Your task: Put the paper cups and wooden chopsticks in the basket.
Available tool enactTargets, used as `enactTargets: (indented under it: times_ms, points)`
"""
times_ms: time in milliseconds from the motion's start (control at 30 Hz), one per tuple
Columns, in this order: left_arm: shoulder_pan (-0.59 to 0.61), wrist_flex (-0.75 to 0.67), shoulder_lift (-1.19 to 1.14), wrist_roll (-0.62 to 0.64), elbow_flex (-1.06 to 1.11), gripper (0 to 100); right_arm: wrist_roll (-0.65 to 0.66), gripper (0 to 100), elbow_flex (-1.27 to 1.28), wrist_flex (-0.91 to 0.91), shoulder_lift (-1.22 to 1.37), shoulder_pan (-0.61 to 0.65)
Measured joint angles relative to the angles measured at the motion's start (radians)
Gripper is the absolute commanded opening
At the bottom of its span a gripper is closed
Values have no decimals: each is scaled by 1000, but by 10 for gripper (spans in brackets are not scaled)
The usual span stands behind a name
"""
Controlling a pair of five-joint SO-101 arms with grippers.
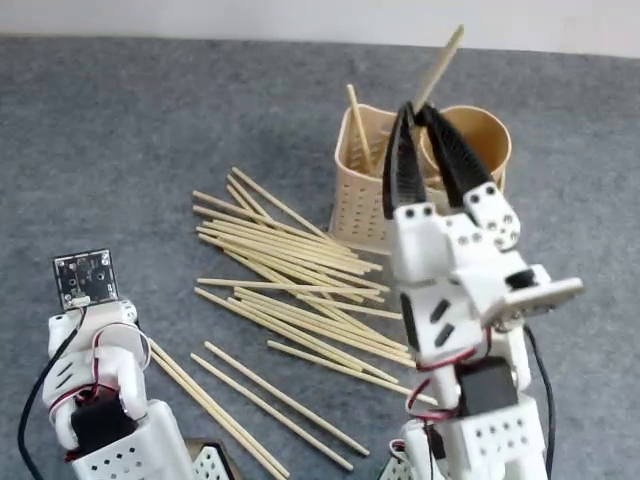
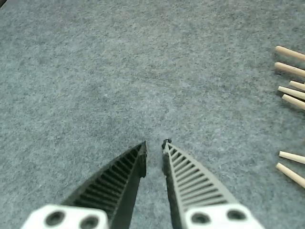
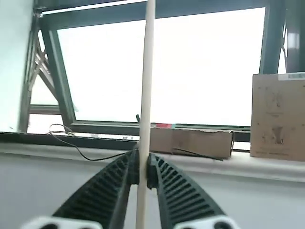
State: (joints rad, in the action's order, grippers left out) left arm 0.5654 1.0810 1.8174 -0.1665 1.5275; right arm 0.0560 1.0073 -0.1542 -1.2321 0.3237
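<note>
Chopsticks point(image 1: 300, 262) lie loose in a fan across the grey table point(image 1: 120, 150), just beside the basket point(image 1: 360, 200), so most of the task looks undone. The right hand point(image 1: 415, 110) is raised over the basket, its fingers pinching one stick point(image 1: 440, 62) low on its shaft. The stick points up and tilts a little away from the arm. In the right wrist view it runs straight up between the fingertips point(image 3: 128, 167), a grip that would probably let it drop end-first into the basket. One stick point(image 1: 358, 122) already leans inside against the basket's wall. The cup point(image 1: 480, 130) stands open side up at the basket's right side, and I cannot tell whether it sits inside or just beside it. The left hand point(image 2: 155, 143) hangs over bare table near a few stick ends point(image 2: 290, 71), its fingers all but pressed together on nothing.
</note>
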Motion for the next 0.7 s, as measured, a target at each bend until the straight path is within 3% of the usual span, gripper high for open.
enactTargets:
  times_ms: [200,467,700]
  points:
    - [0,0,0,0,0,81,0,5,0,-144,186,-35]
    - [0,0,0,0,0,81,0,8,0,-167,404,-37]
    - [0,0,0,0,0,81,0,123,2,-167,442,-37]
